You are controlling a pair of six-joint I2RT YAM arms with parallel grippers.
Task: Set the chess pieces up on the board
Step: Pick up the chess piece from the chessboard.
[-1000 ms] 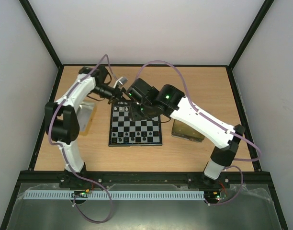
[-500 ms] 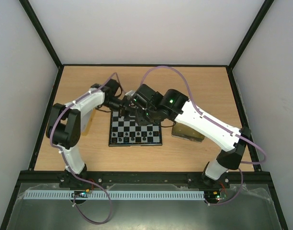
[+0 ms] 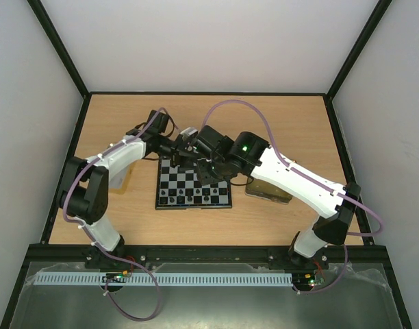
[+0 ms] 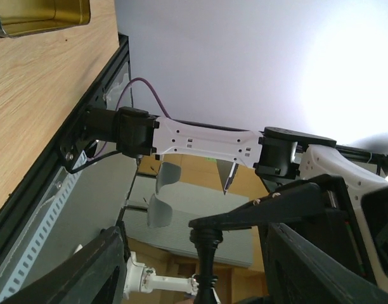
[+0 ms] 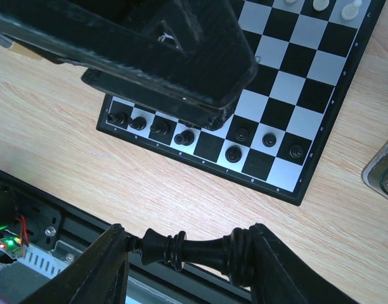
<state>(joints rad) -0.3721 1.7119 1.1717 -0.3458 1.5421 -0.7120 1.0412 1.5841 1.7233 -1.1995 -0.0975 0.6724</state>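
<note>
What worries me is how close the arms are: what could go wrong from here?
The right gripper pinches the black piece end to end; it could pop out. The open left gripper straddles it closely, so fingers could clash. A dropped piece could knock over the black pieces standing on the board.

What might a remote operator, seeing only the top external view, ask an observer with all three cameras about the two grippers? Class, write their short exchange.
Operator: Anything held on the right?
Observer: Yes. The right gripper is clamped on a small black turned chess piece, which lies sideways with one end against each finger.
Operator: And on the left?
Observer: The left gripper is open. Its fingers stand wide apart, closed on nothing.
</note>
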